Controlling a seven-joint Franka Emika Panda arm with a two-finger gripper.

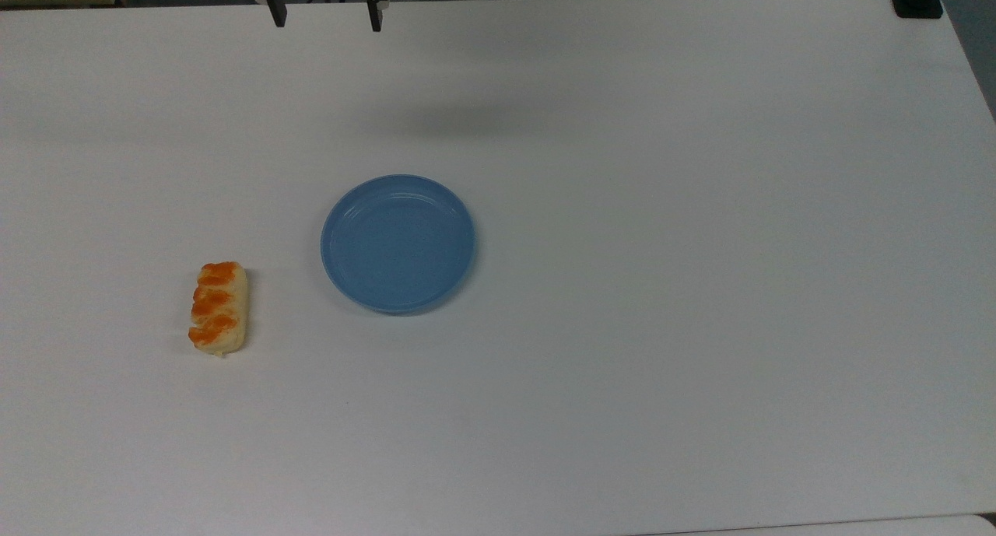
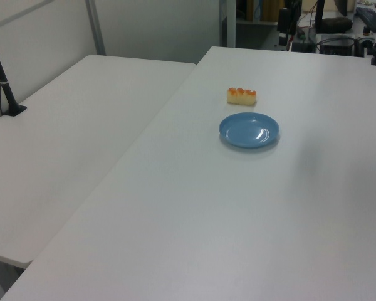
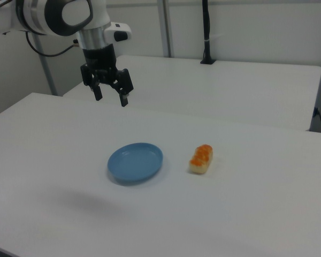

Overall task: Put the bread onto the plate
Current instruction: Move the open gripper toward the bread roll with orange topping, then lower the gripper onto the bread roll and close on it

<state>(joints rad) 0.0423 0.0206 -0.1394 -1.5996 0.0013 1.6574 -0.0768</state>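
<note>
While nothing has yet been picked up, the gripper is held high above the white table, w/ its two fingers spread wide apart and nothing between them. That height is judged to be a start or approach pose: room is kept for travel across to the bread before any descent.

The bread is seen lying flat on the table, well apart from the gripper and near the plate but not touching it; bare table is left between the two. In the top view it lies to the plate's left and slightly lower; in the right view it is to the right of the plate; in the left view it sits beyond the plate. The plate is empty, so the task is judged not yet begun. The roll's long axis runs roughly up-down in the top view, so a grasp across its short width is probably called for, w/ the wide opening suiting that.

As for what is cut off: in the top view just the two dark fingertips are caught at the upper edge, the rest of the hand being out of frame. The arm's base isn't visible in the right view. Clutter at the far end of the table in the left view is too small and dark to be identified.
</note>
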